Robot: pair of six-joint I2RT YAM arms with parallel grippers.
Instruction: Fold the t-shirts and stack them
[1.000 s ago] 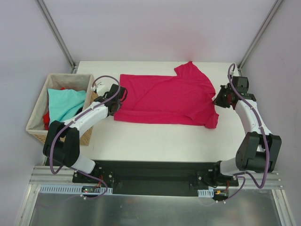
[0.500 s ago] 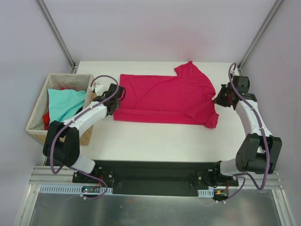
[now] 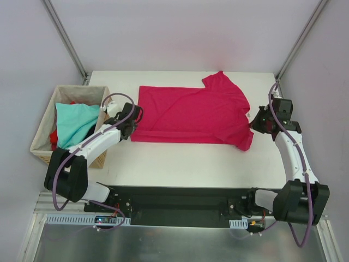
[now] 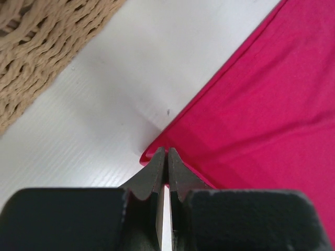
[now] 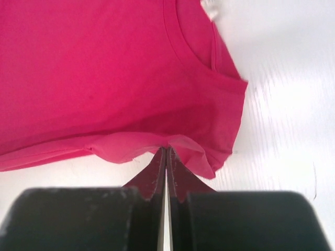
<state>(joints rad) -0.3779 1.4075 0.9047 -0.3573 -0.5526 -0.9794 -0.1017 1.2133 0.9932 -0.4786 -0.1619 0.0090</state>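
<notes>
The crimson-magenta t-shirt (image 3: 191,114) lies spread across the white table, its near edge folded over. My left gripper (image 3: 132,117) is shut on the shirt's left hem corner (image 4: 157,157). My right gripper (image 3: 255,123) is shut on the shirt's edge below the collar (image 5: 172,144), where the cloth bunches a little. The light teal t-shirt (image 3: 76,121) lies in the basket, with a red t-shirt (image 3: 53,136) partly showing beneath it.
A woven wicker basket (image 3: 42,131) stands at the table's left edge, also in the left wrist view (image 4: 47,36). Metal frame posts (image 3: 65,38) rise at the back corners. The arm bases sit on a black rail (image 3: 174,204) at the near edge.
Both grippers have drawn slightly toward the near edge, but the shirt has barely moved. The shirt's right sleeve edge has shifted slightly nearer.
</notes>
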